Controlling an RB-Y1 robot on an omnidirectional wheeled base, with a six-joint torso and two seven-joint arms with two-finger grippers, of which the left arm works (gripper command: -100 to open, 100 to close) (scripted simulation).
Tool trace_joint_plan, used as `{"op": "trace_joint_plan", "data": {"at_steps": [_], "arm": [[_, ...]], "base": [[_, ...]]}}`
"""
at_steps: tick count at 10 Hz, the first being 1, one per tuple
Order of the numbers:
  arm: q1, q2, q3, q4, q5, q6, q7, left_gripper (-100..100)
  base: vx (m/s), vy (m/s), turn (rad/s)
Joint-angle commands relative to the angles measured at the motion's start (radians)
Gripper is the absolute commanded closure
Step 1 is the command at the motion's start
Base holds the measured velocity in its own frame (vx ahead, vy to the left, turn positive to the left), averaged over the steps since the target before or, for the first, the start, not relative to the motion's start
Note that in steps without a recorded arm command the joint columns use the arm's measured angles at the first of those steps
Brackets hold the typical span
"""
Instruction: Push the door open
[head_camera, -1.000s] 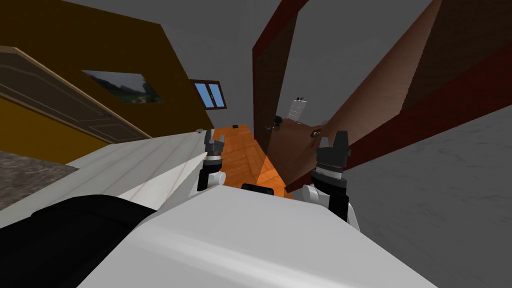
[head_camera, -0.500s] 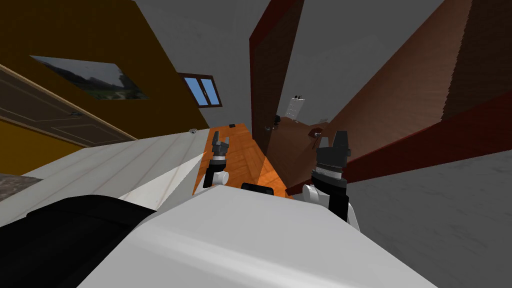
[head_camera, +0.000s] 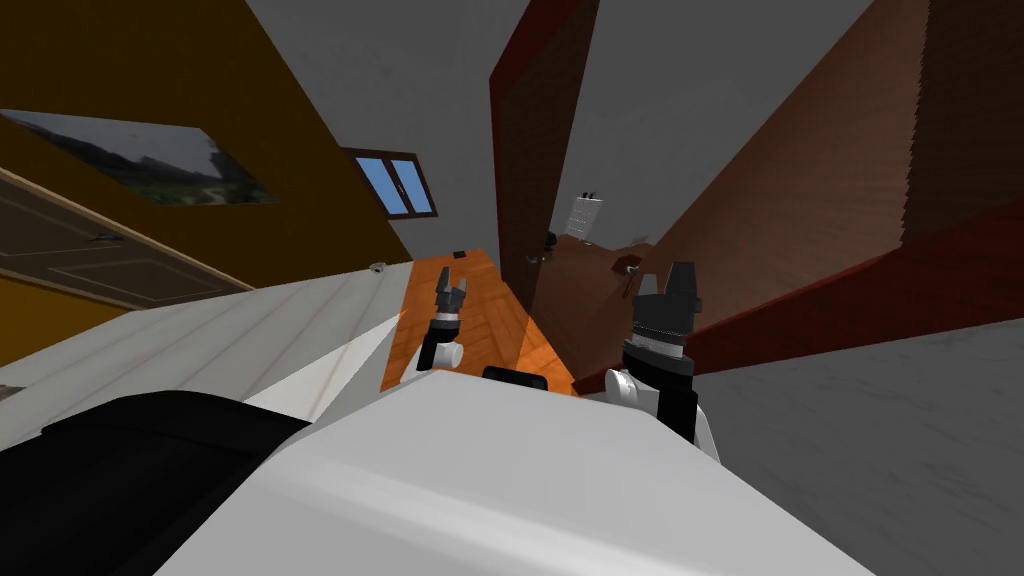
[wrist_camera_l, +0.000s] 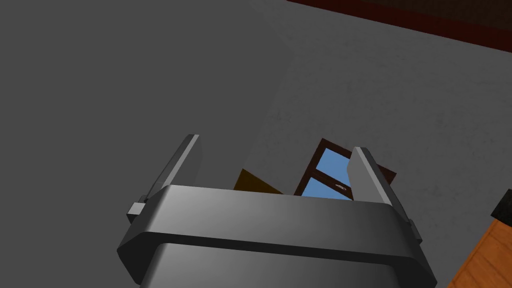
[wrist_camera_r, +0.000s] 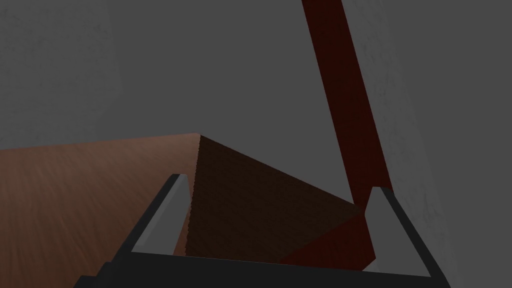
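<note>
Over the last second the whole head view has slid. The wall picture (head_camera: 130, 160) and the window (head_camera: 395, 183) have drifted to my left, so the move is my own base turning toward the doorway, not the room's. The left gripper (head_camera: 452, 292) has also edged inward over the orange floor (head_camera: 480, 320). Its jaws are spread and hold nothing, as the left wrist view shows (wrist_camera_l: 275, 142).

The right gripper (head_camera: 672, 280) keeps its place close to the door (head_camera: 790, 190). That door is a brown leaf already swung well off its dark red frame (head_camera: 520, 150) and lying along my right. In the right wrist view the jaws are spread with nothing pinched (wrist_camera_r: 277, 187). The door's brown face (wrist_camera_r: 75, 200) and its darker edge sit right ahead of them (touching or just short, I cannot tell).

I cannot separate any further swing of the door from my own turn. My judgement is that the push is mostly done and the gap looks passable.

Beyond the doorway stands a small white thing (head_camera: 588, 213), too small to tell whether it holds anything.
</note>
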Motion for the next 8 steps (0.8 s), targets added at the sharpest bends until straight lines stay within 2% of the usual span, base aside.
{"op": "trace_joint_plan", "data": {"at_steps": [1, 8], "arm": [[-0.015, 0.004, -0.021, 0.043, 0.003, -0.011, -0.008, -100], [-0.072, 0.02, -0.074, 0.183, 0.016, -0.041, -0.025, -100]], "base": [[0.124, 0.065, -0.097], [0.115, 0.061, -0.084]]}}
